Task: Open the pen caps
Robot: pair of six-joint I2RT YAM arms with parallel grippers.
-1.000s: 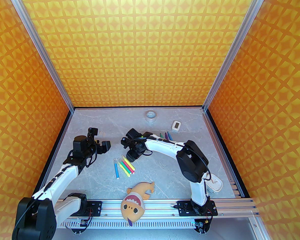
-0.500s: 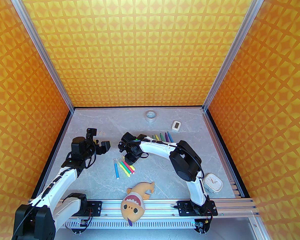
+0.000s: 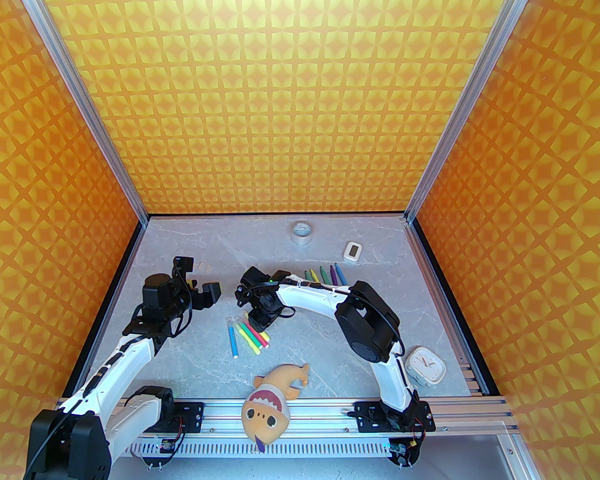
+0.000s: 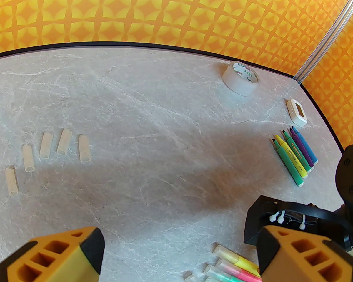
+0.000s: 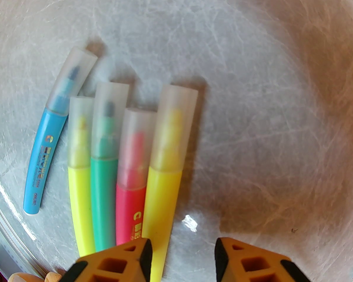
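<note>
A: The right pincer has swung in over the capped pens, part spread, empty.
B: Nudge it toward nine o'clock to straddle the yellow pen; its cap lies at twelve. Left pincer, spread wide, should pull that.

The right jaws have swung left over the 5 capped markers.

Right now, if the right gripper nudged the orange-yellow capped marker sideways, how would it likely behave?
The orange-yellow marker is a slim round barrel lying flat on the smooth table, so it would probably roll. It touches the pink marker, so a push that way would likely shift the row. Its plastic looks stiff and light.
</note>
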